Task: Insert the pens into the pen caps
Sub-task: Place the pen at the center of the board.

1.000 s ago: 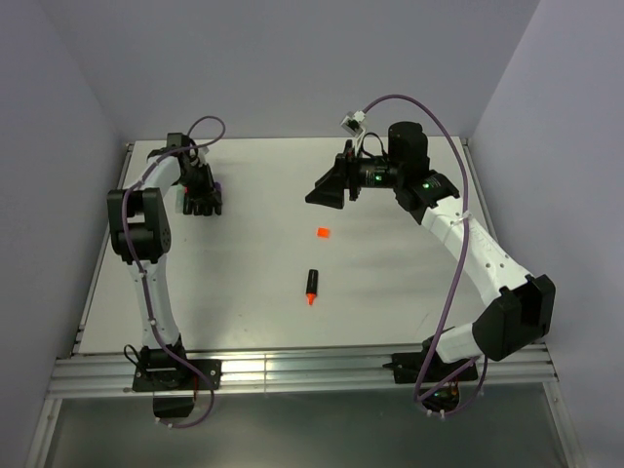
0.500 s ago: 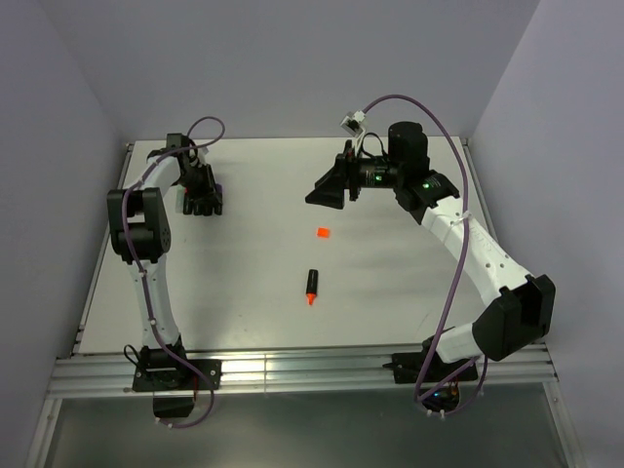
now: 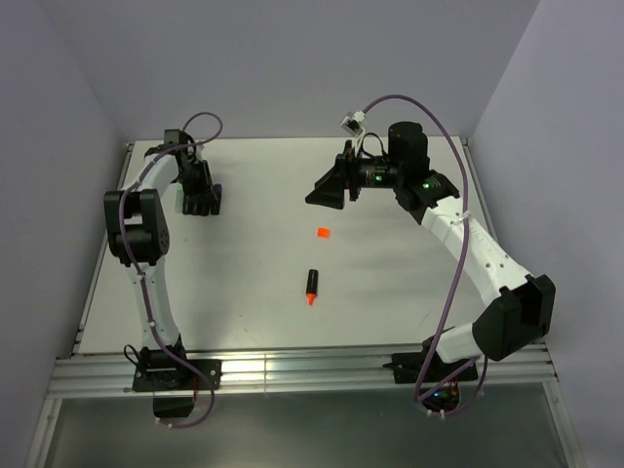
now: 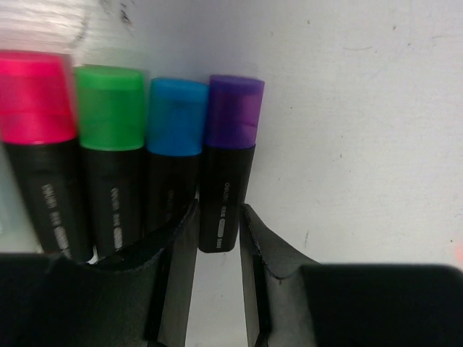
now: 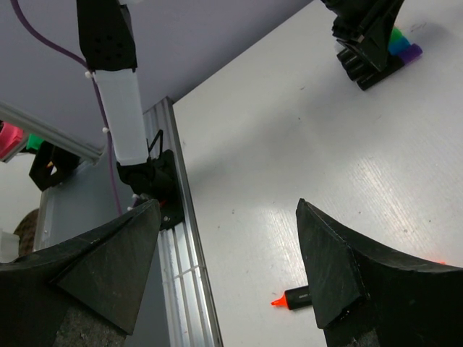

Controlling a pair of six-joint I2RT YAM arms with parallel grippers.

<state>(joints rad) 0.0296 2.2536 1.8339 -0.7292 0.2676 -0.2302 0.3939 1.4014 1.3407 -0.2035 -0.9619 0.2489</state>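
Note:
Four capped pens lie side by side at the back left: pink [image 4: 36,101], green [image 4: 108,108], blue [image 4: 173,119] and purple [image 4: 233,116]. My left gripper [image 4: 218,217] [image 3: 202,200] has its jaws narrowly set against the tail end of the purple pen's black barrel. An uncapped orange-tipped pen [image 3: 311,287] lies mid-table and also shows in the right wrist view [image 5: 295,297]. A loose orange cap [image 3: 323,232] lies a little behind it. My right gripper [image 3: 327,190] [image 5: 228,210] hangs wide open and empty above the table's back middle.
The table's metal front rail [image 5: 181,246] and the left arm's base [image 5: 148,181] show in the right wrist view. Purple walls close in the left, back and right sides of the table [image 3: 409,283].
My left arm has shifted slightly left and back at the pen row. The right arm, orange pen and orange cap have not moved.

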